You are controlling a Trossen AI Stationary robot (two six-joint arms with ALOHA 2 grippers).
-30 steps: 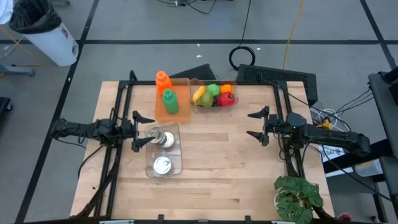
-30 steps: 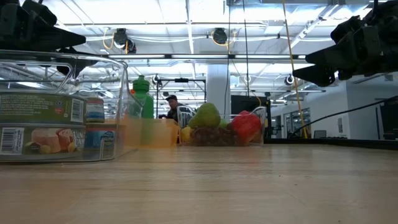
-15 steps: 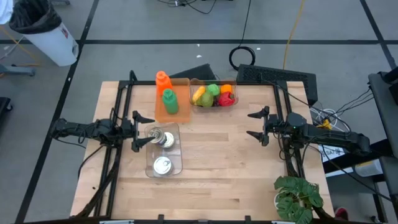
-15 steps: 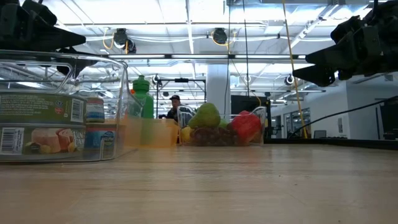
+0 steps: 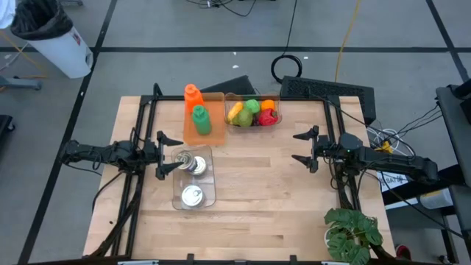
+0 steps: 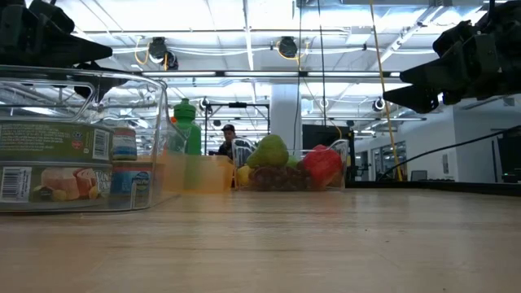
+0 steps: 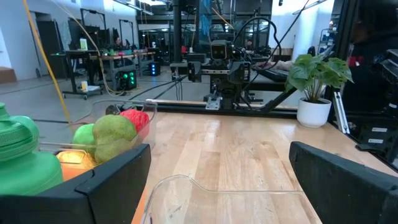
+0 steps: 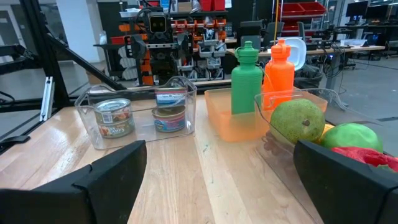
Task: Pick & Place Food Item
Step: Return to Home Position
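A clear bin [image 5: 253, 114] at the table's far middle holds fruit: a green pear-like one [image 8: 298, 121], a red one [image 5: 268, 117], yellow and orange ones. My left gripper [image 5: 163, 155] hovers open at the table's left side, above the far end of a clear bin of cans [image 5: 193, 180]. My right gripper [image 5: 304, 147] hovers open at the right side, level, nothing between its fingers. Both grippers point toward the table's middle and stay well short of the fruit.
An orange tray [image 5: 204, 118] beside the fruit bin holds a green bottle [image 5: 199, 115] and an orange bottle [image 5: 192, 95]. A potted plant [image 5: 353, 234] stands at the near right corner. Bare wood [image 5: 257, 177] lies between the grippers. A person [image 6: 226, 138] shows far behind.
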